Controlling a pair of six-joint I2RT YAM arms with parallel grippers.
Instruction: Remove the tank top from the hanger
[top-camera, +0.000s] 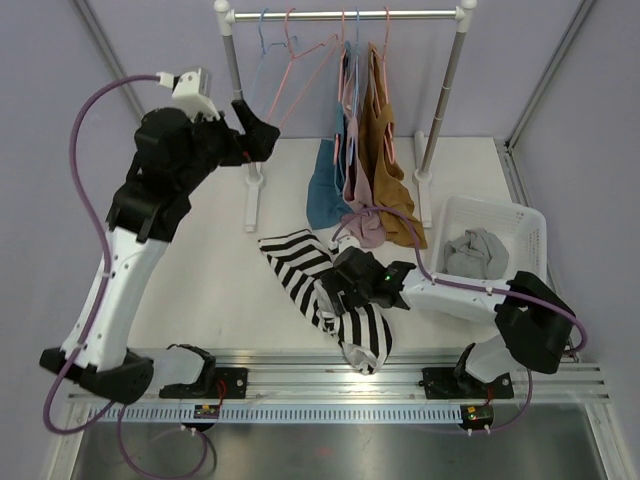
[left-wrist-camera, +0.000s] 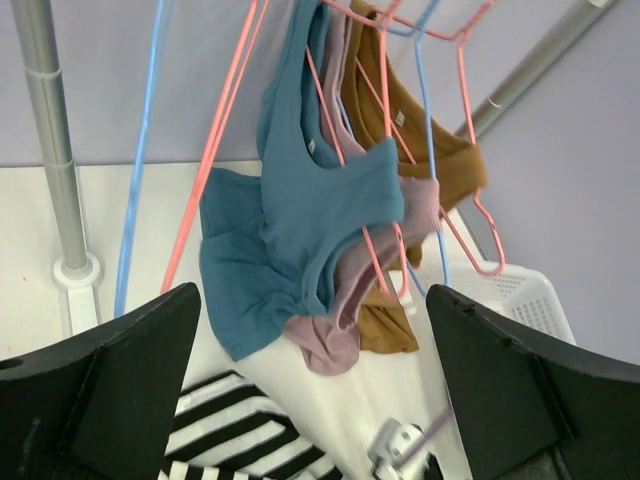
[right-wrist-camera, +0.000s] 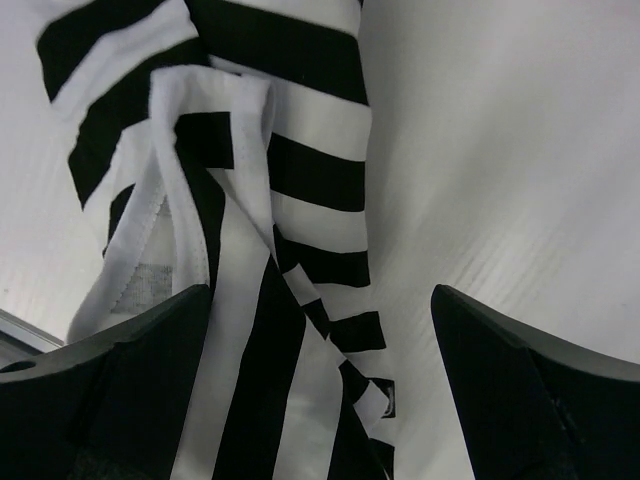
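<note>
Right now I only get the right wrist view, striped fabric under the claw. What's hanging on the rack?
Observer: Three on hangers: a blue top, a pink top and a brown top.
Operator: Where's the left claw?
Observer: The left claw is raised beside the rack's left post, open and empty.
Operator: And the basket?
Observer: A grey garment lies in the white basket.
</note>
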